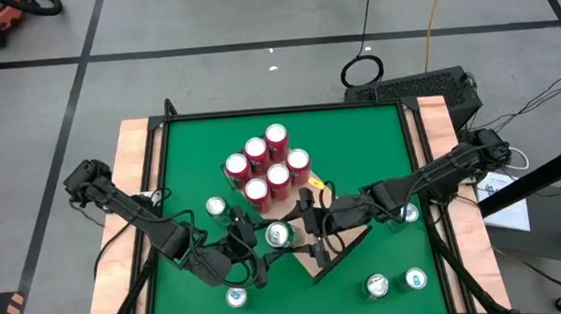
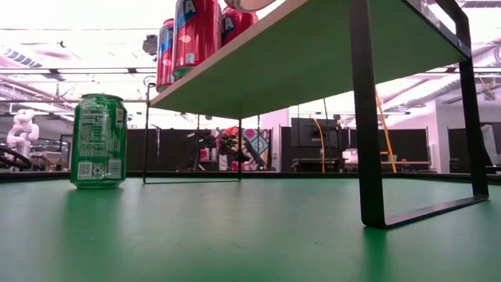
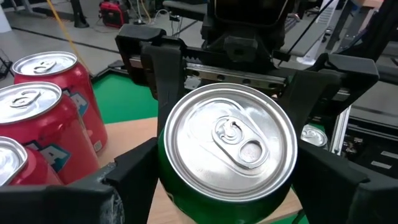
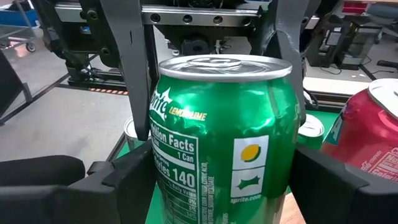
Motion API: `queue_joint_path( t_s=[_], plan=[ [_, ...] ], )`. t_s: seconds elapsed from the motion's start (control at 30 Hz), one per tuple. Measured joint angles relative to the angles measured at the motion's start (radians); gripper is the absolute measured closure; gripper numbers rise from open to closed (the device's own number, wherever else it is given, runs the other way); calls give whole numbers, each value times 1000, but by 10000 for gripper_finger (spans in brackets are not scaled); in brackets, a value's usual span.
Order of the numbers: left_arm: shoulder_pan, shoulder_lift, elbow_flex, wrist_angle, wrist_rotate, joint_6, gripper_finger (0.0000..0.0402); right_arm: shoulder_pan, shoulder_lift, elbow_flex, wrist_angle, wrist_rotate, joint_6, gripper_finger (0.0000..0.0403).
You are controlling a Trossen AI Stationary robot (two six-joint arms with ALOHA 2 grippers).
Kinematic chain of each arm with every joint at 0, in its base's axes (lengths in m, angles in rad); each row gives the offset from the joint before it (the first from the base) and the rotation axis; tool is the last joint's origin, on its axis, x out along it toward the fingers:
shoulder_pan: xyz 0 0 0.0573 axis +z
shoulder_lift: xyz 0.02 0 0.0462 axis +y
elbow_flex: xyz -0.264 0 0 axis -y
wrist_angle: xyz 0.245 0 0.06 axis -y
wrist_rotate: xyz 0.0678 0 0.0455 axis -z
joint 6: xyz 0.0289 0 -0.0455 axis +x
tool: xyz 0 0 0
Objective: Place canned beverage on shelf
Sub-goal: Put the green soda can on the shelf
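Observation:
A green can (image 1: 280, 235) is held tilted over the near end of the light wood shelf (image 1: 311, 262), with both grippers around it. My left gripper (image 3: 227, 183) reaches it from the table's left and my right gripper (image 4: 221, 180) from the right; each is shut on the can. Several red cans (image 1: 266, 163) stand on the shelf's far part (image 3: 124, 134). The green can's bottom is hidden, so I cannot tell whether it rests on the board. My left gripper pinches the green can's side wall (image 3: 163, 183) between its two fingers, below the rim. The fingers come nearly level from the table's left and near side. The can is tilted, top toward my left gripper. My right gripper pinches the same can's side wall (image 4: 163, 177) between its two fingers, low on the body. The fingers come nearly level from the table's right, opposite the left arm's fingers (image 4: 134, 68). The can stays tilted.
Loose green cans stand on the green table: one left of the shelf (image 1: 216, 207), one near the front edge (image 1: 236, 298), two at the front right (image 1: 376, 287), one under the right arm (image 1: 408, 212). The shelf's dark metal legs (image 2: 368, 117) stand on the table.

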Motion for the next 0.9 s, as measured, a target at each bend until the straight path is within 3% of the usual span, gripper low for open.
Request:
queue_joint_path(
  t_s=[0.13, 0.37, 0.5, 0.77, 0.9],
  plan=[
    [0, 0, 0, 9, 8, 31, 80, 0, 0, 0, -1, -6, -19, 109],
    [-7, -7, 2, 136, -9, 148, 10, 0, 4, -4, -20, -62, -44, 109],
    [-35, -41, 2, 207, -20, 237, 11, 0, -6, -2, -21, -79, -72, 109],
    [-99, -95, 2, 195, -54, 373, 16, -6, -80, -23, 2, -282, -166, 109],
    [-103, -125, 2, 190, -58, 422, 16, -40, -92, -122, 199, -418, -176, 109]
  ],
)
